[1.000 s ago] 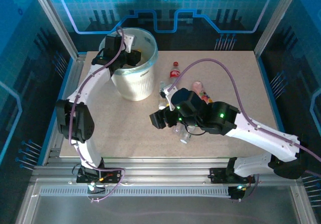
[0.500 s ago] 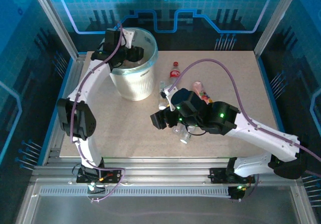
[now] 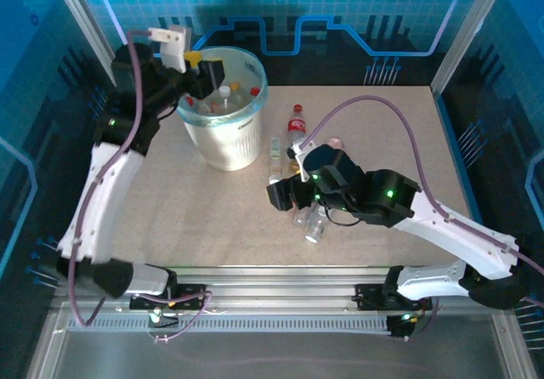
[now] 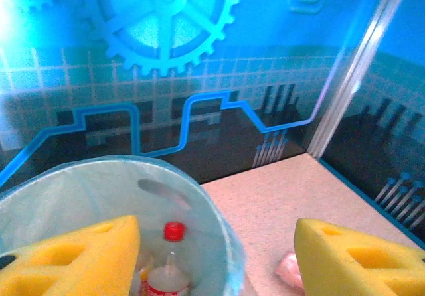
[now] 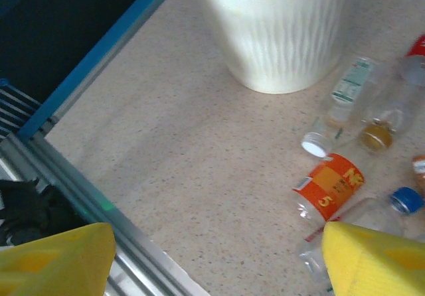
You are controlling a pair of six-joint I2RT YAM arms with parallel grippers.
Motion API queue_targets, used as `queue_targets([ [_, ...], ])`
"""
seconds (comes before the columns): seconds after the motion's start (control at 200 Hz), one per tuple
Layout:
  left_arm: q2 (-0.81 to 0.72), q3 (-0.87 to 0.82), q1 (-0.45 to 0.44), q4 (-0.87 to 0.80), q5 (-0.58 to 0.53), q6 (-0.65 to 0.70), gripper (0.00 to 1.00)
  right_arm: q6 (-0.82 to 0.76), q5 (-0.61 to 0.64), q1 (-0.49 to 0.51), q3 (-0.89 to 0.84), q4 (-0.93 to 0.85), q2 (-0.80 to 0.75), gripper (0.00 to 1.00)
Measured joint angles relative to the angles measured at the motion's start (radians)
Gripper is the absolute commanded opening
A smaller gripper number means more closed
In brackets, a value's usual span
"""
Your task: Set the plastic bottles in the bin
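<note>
Your left gripper hangs over the bin, pads spread with nothing between them. Several plastic bottles already lie inside. Your right gripper is likewise spread and empty, high over the table to the right of the bin.

The loose bottles lie right of the bin too: an orange-labelled bottle on its side, a blue-capped one just beside it, and a red-capped bottle nearer the bin.

Expect them to be light, thin-walled and slick (probably empty, so a nudge may send them rolling). Take the orange-labelled bottle across its label at mid-body, pads square to its length. Squeeze gently, since the walls will likely dent rather than crack.
</note>
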Motion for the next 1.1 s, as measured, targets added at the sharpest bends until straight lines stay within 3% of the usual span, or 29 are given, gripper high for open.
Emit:
queue_targets([
  [0.3,-0.304,-0.446,-0.164,0.006,-0.003,0.045,0.62,0.029,0.0,-0.158,-0.04,-0.049,0.039,0.79],
  [0.615,-0.511,-0.803,-0.272,0.005,0.026,0.101,0.62,0.027,-0.034,-0.298,-0.042,-0.021,0.273,0.8],
  [0.805,-0.54,-0.917,-0.28,0.039,0.033,0.098,0.64,-0.002,-0.056,-0.404,0.097,0.018,0.504,0.8],
  [1.1,-0.547,-0.956,-0.28,0.082,0.032,0.099,0.65,-0.032,-0.062,-0.486,0.378,0.043,0.856,0.8],
])
